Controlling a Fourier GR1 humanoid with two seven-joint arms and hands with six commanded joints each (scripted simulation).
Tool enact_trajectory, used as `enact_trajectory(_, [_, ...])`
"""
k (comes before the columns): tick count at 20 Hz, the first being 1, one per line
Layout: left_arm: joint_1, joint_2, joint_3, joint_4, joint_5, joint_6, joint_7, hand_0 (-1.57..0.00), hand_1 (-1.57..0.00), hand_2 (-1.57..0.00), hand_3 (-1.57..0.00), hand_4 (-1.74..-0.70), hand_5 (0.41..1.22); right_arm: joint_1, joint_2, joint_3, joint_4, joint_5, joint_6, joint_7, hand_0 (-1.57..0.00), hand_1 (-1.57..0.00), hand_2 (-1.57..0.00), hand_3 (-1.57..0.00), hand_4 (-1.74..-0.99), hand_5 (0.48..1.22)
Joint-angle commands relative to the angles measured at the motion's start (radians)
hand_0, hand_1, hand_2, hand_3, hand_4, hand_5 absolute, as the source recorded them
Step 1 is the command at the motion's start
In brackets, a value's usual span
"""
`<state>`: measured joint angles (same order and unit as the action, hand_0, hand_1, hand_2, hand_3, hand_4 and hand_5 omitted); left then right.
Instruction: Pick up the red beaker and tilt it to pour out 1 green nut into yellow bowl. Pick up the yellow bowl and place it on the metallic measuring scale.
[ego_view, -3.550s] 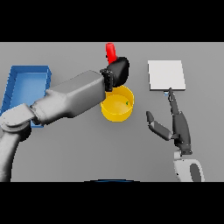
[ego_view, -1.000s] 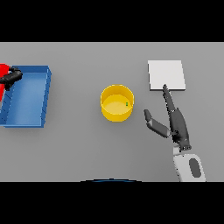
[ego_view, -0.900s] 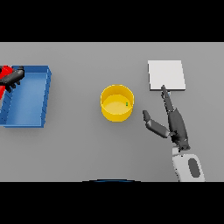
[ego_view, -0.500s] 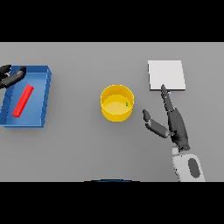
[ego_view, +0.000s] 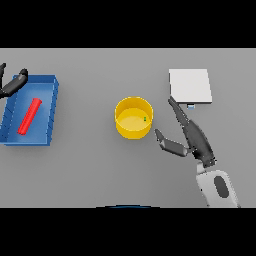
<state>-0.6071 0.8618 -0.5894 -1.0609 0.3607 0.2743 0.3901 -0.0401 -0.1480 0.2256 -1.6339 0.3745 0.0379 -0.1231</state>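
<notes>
The red beaker (ego_view: 29, 116) lies on its side inside the blue tray (ego_view: 52, 112) at the left. My left hand (ego_view: 13, 85) hovers at the tray's far left corner, fingers relaxed and holding nothing. The yellow bowl (ego_view: 133, 118) stands mid-table with one small green nut (ego_view: 145, 119) inside near its right wall. The metallic measuring scale (ego_view: 190, 86) is a flat pale square at the back right. My right hand (ego_view: 190, 135) is open just right of the bowl, fingers straight toward the scale, thumb pointing at the bowl, not touching it.
The blue tray's rim borders the left edge of the view. Grey table surrounds the bowl on all sides, with a gap between the bowl and the scale where my right fingers reach.
My left hand let go of the red beaker, which now lies flat in the blue tray. The left hand drew back to the tray's corner. The right hand moved left, toward the bowl.
</notes>
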Motion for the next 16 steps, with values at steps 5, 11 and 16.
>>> enact_trajectory(5, [0.008, -0.007, 0.013, 0.004, 0.019, -0.014, -0.046, -0.01, -0.01, -0.01, 0.00, -0.72, 0.664, -0.189, -0.163, 0.129, 0.050, 0.222, 0.126, 0.063, 0.00, 0.00, 0.00, 0.00, -1.220, 0.701])
enact_trajectory(11, [-0.001, -0.015, 0.012, 0.014, 0.025, -0.027, -0.034, 0.00, 0.00, 0.00, 0.00, -0.71, 0.680, -0.387, -0.257, 0.301, 0.157, 0.410, 0.247, -0.044, 0.00, 0.00, 0.00, 0.00, -1.216, 0.706])
enact_trajectory(16, [0.009, -0.003, 0.024, 0.007, 0.040, -0.032, -0.044, 0.00, 0.00, 0.00, 0.00, -0.72, 0.688, -0.515, -0.253, 0.395, 0.275, 0.475, 0.334, -0.086, 0.00, 0.00, 0.00, 0.00, -1.219, 0.705])
